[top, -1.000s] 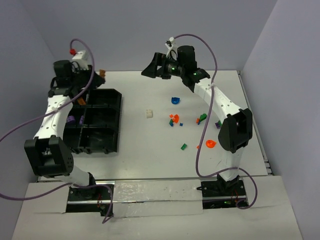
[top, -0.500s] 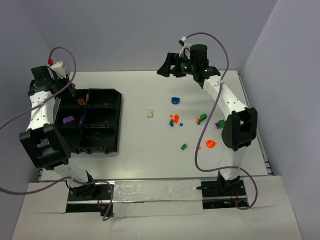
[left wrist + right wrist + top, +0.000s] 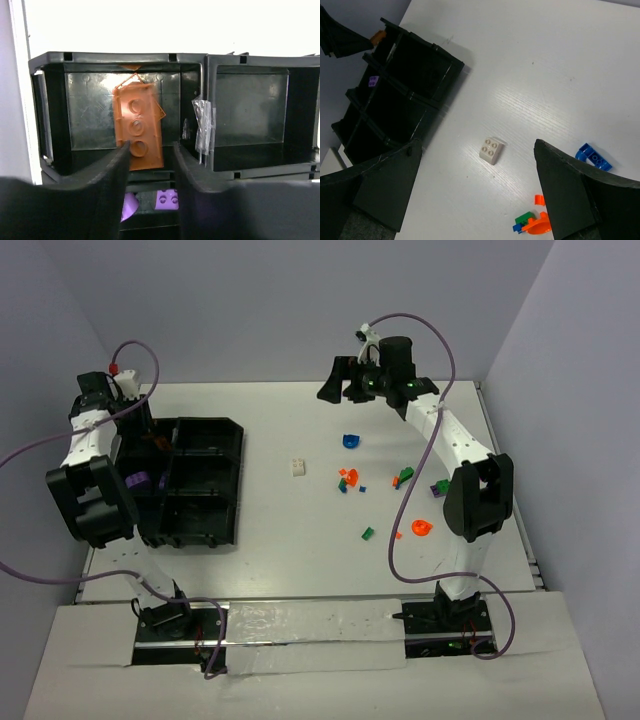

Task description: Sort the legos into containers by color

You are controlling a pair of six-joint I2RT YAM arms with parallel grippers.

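Left gripper (image 3: 151,146): jaws parted above far-left compartment of tray (image 3: 210,56). Brown brick (image 3: 137,127) lies inside, apparently loose. Right gripper (image 3: 477,142): spread wide, empty, facing white brick (image 3: 491,150). Judged: bricks light, rigid, slick; pinch across flat side walls.

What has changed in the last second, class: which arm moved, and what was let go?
The left gripper swung left over the far-left compartment of the tray and opened, apparently releasing the brown brick into it. The right gripper drifted slightly right, open. The loose legos on the table stayed put.
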